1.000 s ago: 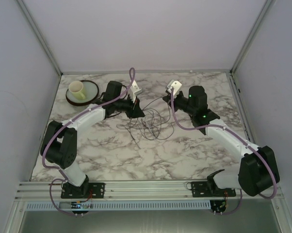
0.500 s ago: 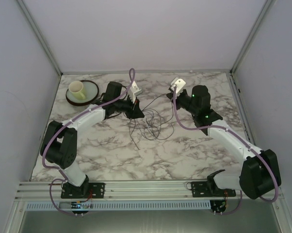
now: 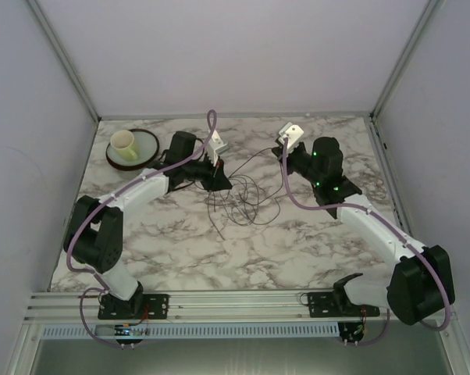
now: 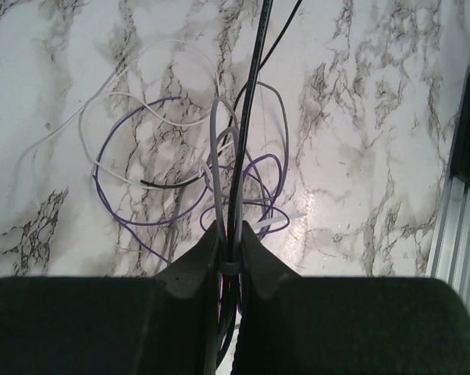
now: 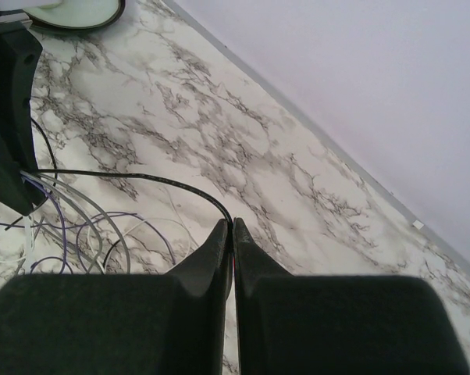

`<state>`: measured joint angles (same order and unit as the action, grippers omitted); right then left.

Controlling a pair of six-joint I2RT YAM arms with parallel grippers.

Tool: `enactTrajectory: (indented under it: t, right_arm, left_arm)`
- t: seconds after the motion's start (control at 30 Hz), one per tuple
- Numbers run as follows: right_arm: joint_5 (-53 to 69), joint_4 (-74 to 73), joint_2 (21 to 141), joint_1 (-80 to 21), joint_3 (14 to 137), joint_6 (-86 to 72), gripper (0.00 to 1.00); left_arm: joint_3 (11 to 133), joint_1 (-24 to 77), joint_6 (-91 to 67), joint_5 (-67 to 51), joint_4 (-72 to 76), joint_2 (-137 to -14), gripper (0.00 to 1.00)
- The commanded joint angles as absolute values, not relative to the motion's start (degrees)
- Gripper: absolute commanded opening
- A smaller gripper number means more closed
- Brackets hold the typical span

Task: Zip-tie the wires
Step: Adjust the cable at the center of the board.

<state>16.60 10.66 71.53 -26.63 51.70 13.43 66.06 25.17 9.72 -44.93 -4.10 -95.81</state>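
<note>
Over marbled white table [image 3: 313,250], pinching tangle of thin dark wires [image 3: 239,199] in narrow left pincer [image 4: 229,234], stretching one black strand [image 5: 141,178] with closed right pincer [image 5: 232,233], probably for bundling.

On the white, grey-veined marble counter [image 3: 180,250], a loose tangle of thin dark wires [image 3: 241,197] lies between the two arms. The left arm's black tool [image 3: 219,181] sits at the tangle's left edge, touching it. One strand stretches up and to the right, reaching the right arm's black tool [image 3: 282,153]. At the far left, a cream cup [image 3: 124,142] stands on a round dark-rimmed plate [image 3: 147,145].
</note>
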Motion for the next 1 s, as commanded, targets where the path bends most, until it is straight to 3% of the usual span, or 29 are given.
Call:
enactTrajectory:
  t: [0.0, 0.2, 0.33, 0.4, 0.6, 0.97]
  right_arm:
    - [17.19, 13.03, 70.01, -25.66, 52.49, 12.87, 0.0]
    - [18.62, 10.61, 71.42, -25.53, 52.32, 12.16, 0.0]
    - [17.37, 8.69, 72.38, -25.42, 52.31, 11.36, 0.26]
    - [18.24, 8.23, 71.63, -25.32, 52.33, 11.29, 0.34]
    - [23.31, 7.21, 67.03, -25.4, 50.5, 11.36, 0.42]
    - [22.04, 5.98, 57.15, -23.44, 46.43, 9.24, 0.57]
  left_arm:
    - [65.39, 24.7, 10.11, -44.96, -3.66, -93.69, 0.02]
    - [65.37, 24.61, 9.85, -44.81, -3.89, -92.62, 0.0]
    - [65.99, 24.55, 10.14, -44.83, -5.21, -92.18, 0.0]
    - [66.13, 24.61, 10.28, -44.69, -5.63, -92.05, 0.0]
    - [66.41, 24.53, 10.53, -44.09, -6.18, -92.02, 0.0]
    - [66.99, 23.82, 10.49, -43.24, -7.24, -92.37, 0.0]
